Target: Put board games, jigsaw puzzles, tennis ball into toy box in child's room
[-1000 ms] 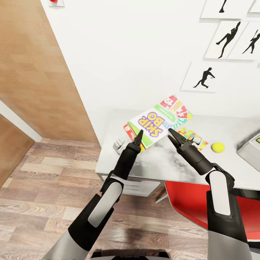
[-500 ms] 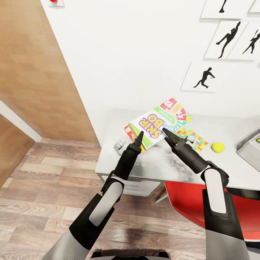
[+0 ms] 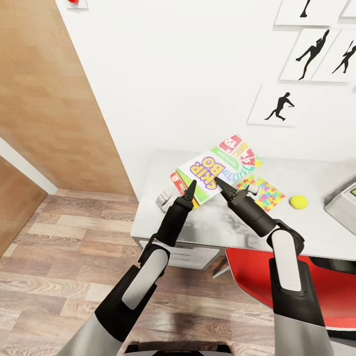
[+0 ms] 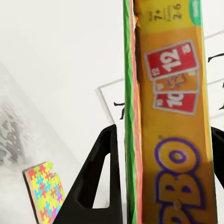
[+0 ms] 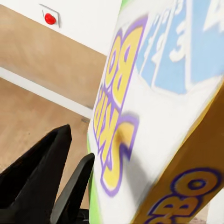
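Observation:
The Skip-Bo board game box (image 3: 217,165) hangs tilted above the white table (image 3: 217,225). My left gripper (image 3: 190,187) is shut on its lower edge; in the left wrist view the box's yellow side (image 4: 172,116) stands between both black fingers (image 4: 100,186). My right gripper (image 3: 218,183) is at the box's near corner, and both fingers lie beside the printed face (image 5: 140,116). A colourful jigsaw puzzle (image 3: 264,190) lies flat on the table, with the yellow tennis ball (image 3: 298,200) beyond it. The grey toy box (image 3: 341,205) stands at the right edge.
A red edge shows on the lifted game. A small white object (image 3: 162,199) sits at the table's left end. A red chair (image 3: 257,277) stands under the table in front of me. Wood floor and a wooden door panel lie to the left.
My right gripper has moved left up to the Skip-Bo box's near corner. The box has shifted slightly left. The left arm has held still.

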